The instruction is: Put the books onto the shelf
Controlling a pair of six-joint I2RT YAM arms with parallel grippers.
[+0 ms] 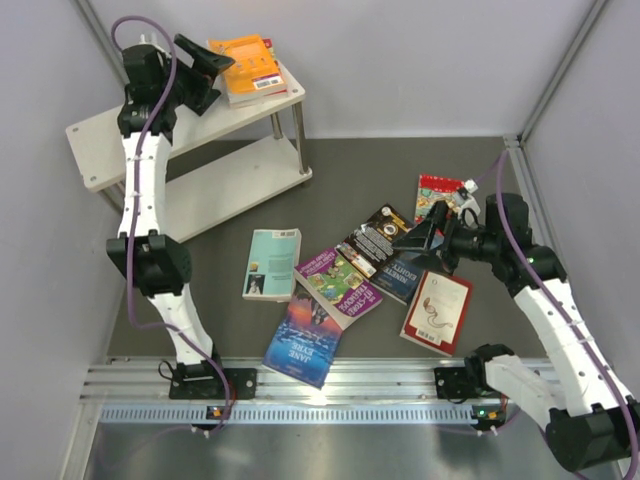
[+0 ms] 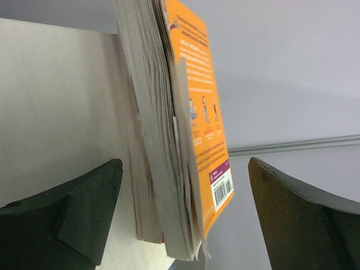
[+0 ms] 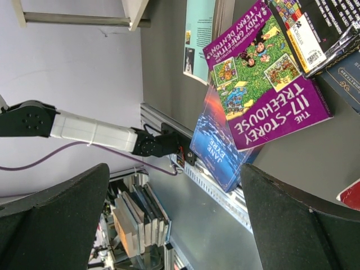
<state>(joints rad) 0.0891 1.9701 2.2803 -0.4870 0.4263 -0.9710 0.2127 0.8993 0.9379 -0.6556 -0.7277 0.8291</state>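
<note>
Nearest me, at six o'clock on the table [image 1: 340,180], lies the blue sunset book [image 1: 303,345], with the purple book [image 1: 340,283] overlapping its top edge. My right jaws hang wide and empty over that overlapped heap, out at three o'clock. If I drop there, I reckon I pinch two covers or shove the lot. Far off at eleven, the orange book [image 1: 247,65] lies on the shelf [image 1: 110,135], right by the top board's corner. My left jaws stand wide either side of it, gripping nothing. A crooked pull-out could snag the cover and tip it off.
</note>
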